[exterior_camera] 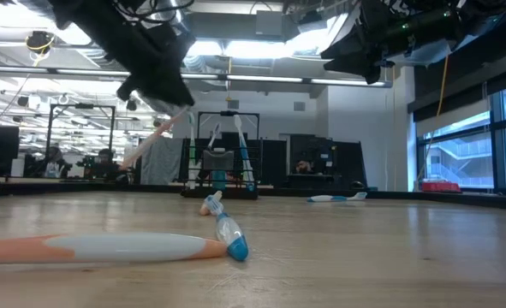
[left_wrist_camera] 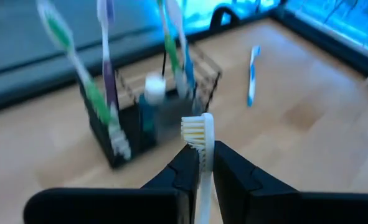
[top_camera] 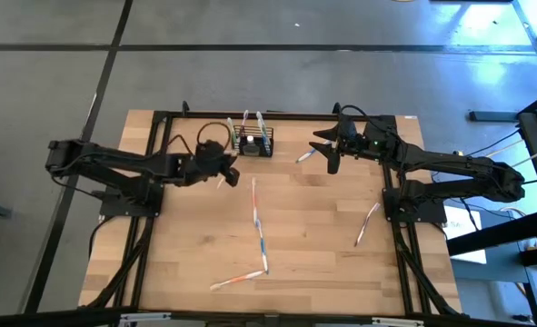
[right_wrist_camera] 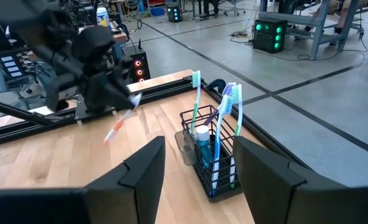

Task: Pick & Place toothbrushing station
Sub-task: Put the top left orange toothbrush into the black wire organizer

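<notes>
One toothbrush [left_wrist_camera: 202, 155] is pinched bristles-up in the left gripper [top_camera: 221, 169], which hangs just left of the black wire basket [top_camera: 254, 145] at the far edge of the table [top_camera: 323, 245]. That basket already stands with several brushes and a small tube upright in it. By the look of it, this is the carry-and-drop step: the brush is gripped and lifted, not yet in. Next, the left gripper would need to swing over the basket's open top, tip the handle downward and let go between the brushes already there. Right of the basket, the right gripper [top_camera: 332, 156] waits with its jaws spread, holding nothing. More toothbrushes lie loose nearer the table's front.
</notes>
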Motion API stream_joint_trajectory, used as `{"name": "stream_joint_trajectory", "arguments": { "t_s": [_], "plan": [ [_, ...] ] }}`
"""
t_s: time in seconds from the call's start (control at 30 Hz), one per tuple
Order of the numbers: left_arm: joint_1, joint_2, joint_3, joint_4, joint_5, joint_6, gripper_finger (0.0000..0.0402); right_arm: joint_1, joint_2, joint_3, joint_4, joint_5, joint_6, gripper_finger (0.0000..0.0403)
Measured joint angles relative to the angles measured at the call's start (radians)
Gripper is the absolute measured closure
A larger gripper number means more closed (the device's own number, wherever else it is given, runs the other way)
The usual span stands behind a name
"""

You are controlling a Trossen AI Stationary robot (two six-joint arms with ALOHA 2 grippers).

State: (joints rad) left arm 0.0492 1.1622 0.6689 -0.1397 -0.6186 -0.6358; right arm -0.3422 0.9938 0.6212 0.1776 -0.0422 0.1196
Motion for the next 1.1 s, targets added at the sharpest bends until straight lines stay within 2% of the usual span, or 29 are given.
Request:
{"name": "stream_joint_trajectory", "arguments": {
  "t_s": [0.37,0.5,0.63,0.83,1.1],
  "plan": [
    [0.116,0.0,0.0,0.377,-0.002,0.31,0.0369,0.0,0.0,0.0,0.0,0.0,0.0,0.0211],
    [0.159,0.0,0.0,0.523,0.017,0.403,0.0369,0.0,0.0,0.0,0.0,0.0,0.0,0.0211],
    [0.205,0.006,0.001,0.627,0.079,0.487,0.0369,0.0,0.0,0.0,0.0,0.0,0.0,0.0211],
    [0.263,0.065,0.002,0.772,0.143,0.568,0.0369,0.0,0.0,0.0,0.0,0.0,0.0,0.0211],
    [0.281,0.21,0.002,0.988,0.116,0.734,0.0369,0.0,0.0,0.0,0.0,0.0,0.0,0.0211]
  ]
}}
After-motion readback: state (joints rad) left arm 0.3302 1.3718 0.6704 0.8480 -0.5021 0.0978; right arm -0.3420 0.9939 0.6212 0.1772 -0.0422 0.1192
